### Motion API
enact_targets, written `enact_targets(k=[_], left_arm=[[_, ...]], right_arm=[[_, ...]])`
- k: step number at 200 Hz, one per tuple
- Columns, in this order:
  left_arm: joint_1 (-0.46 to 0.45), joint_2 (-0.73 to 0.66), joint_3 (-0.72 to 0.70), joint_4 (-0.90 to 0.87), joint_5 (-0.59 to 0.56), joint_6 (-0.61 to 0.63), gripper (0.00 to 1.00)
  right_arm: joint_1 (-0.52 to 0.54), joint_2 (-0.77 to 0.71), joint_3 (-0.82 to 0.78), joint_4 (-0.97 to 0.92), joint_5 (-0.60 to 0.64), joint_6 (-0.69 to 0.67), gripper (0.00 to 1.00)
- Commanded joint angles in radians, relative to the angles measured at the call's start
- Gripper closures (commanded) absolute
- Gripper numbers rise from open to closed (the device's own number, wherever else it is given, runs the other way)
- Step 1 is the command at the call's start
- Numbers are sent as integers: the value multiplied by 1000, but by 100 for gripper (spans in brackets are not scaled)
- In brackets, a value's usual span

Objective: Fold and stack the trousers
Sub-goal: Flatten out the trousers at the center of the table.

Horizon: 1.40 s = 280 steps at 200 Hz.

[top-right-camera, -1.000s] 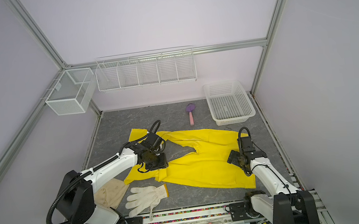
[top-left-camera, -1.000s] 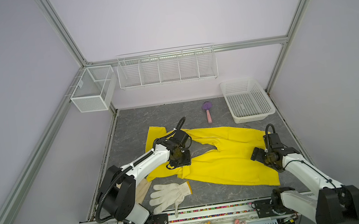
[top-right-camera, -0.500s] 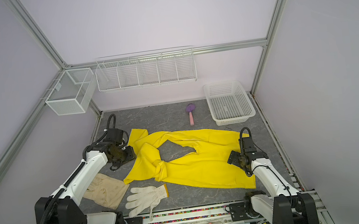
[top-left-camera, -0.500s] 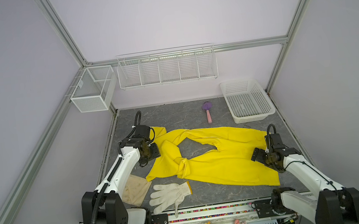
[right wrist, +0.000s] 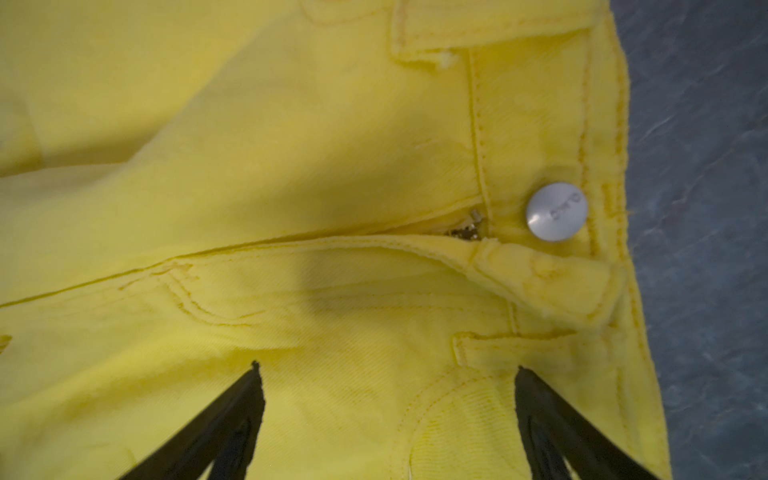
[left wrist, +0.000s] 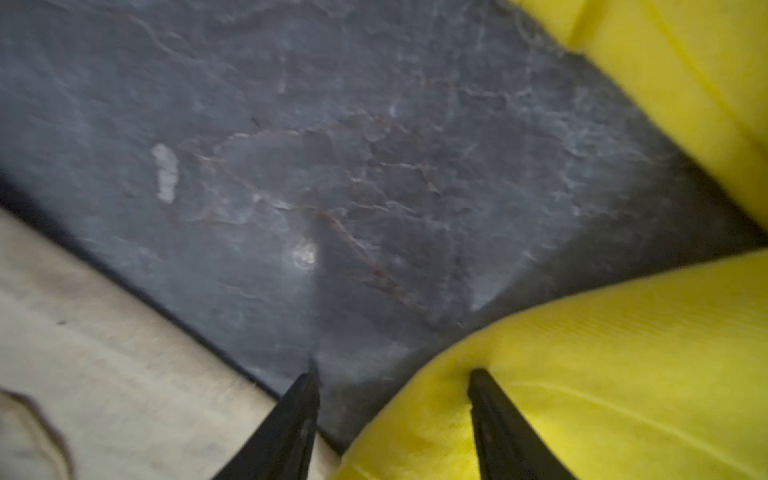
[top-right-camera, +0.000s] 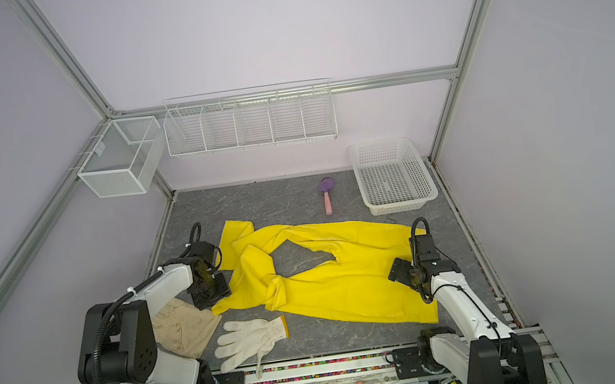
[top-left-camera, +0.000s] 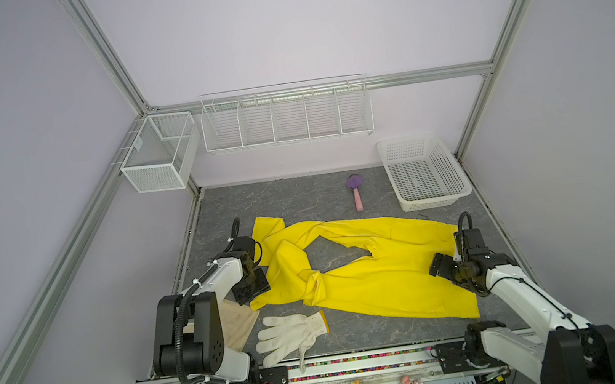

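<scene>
Tabletop (top-left-camera: 298, 194): grey, stone-patterned surface that carries everything listed below.
Trousers (top-left-camera: 381, 283): bright yellow cloth, lying flat across the middle of the tabletop. The waistband is toward the right arm and both hems toward the left arm. The legs are splayed with bare table between them, and the nearer leg is bunched partway along.
Progress: judged early. No fold is made and the legs are not yet laid together. What is left is to align the legs, fold them over and stack.
Right gripper (right wrist: 386, 368): fingers wide apart over the fly, just beside the waistband, clamped on nothing.
Left gripper (left wrist: 392, 372): fingers apart at the nearer hem, one tip over yellow cloth and the other over bare table; nothing pinched.
Garment and glove: a folded cream cloth garment (top-left-camera: 238, 321) and a knitted glove (top-left-camera: 291, 334) with a yellow cuff lie near the front edge, just beside that hem.
Button (right wrist: 557, 212): silver metal, on the waistband beside the zip. It bears lettering too blurred to read, and no other writing shows.
</scene>
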Motion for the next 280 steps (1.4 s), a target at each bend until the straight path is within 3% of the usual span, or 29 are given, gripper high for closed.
enact_targets(k=[1, 16, 35, 51, 83, 116, 145, 180, 214, 242, 280], left_arm=[[3, 17, -27, 76, 55, -31, 46], [3, 28, -29, 80, 63, -33, 59], [3, 17, -8, 59, 65, -28, 89], [3, -31, 53, -4, 27, -13, 100], [8, -100, 266, -179, -169, 68, 100], [16, -74, 490, -289, -469, 194, 100], [49, -18, 538, -280, -722, 294, 100], [88, 51, 438, -106, -741, 381, 95], [125, 196, 420, 10, -835, 431, 94], [192, 260, 491, -57, -885, 382, 94], [261, 228, 492, -81, -877, 357, 90]], right_arm=[[4, -1, 9, -2, -7, -8, 5], [4, 2, 9, -3, 4, -10, 5], [4, 12, 6, -3, 9, -10, 5], [4, 14, 1, -8, 19, -6, 4], [3, 37, -1, -11, 33, 7, 4], [3, 46, -10, 1, 37, 16, 4], [3, 47, -17, 6, 36, 22, 4], [4, 48, 0, 1, 43, 18, 4], [3, 36, 5, -8, 50, 16, 4], [-5, 17, 4, -29, 67, 24, 4], [-12, 1, 12, -56, 119, 49, 4]])
